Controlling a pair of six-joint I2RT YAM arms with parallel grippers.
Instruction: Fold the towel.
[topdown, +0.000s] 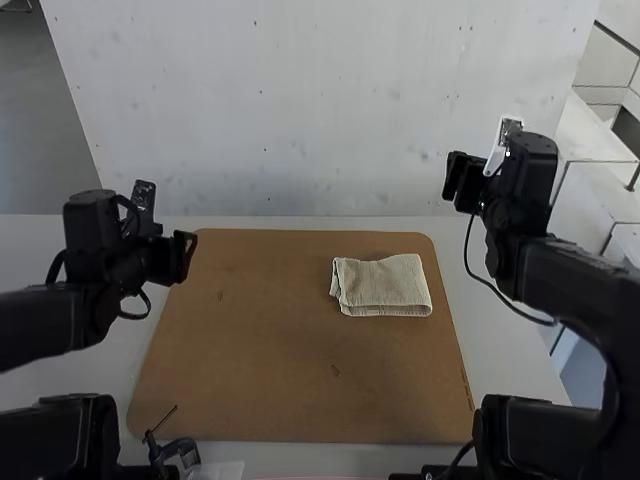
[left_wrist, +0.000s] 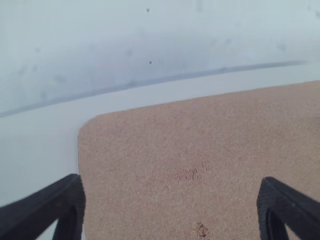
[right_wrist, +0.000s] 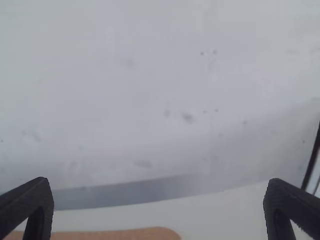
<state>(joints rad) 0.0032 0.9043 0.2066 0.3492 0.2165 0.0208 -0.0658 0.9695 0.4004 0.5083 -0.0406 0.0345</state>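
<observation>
The towel (topdown: 388, 287) lies in a small folded pad on the right part of the brown board (topdown: 250, 370). My left gripper (left_wrist: 171, 179) and right gripper (right_wrist: 159, 182) are spread wide. I think folding is done, so next I let it be

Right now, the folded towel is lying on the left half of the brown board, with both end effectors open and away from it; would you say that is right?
Not quite: the high view shows the folded towel on the right half of the brown board. The left end effector and right end effector are indeed open and away from it.
</observation>
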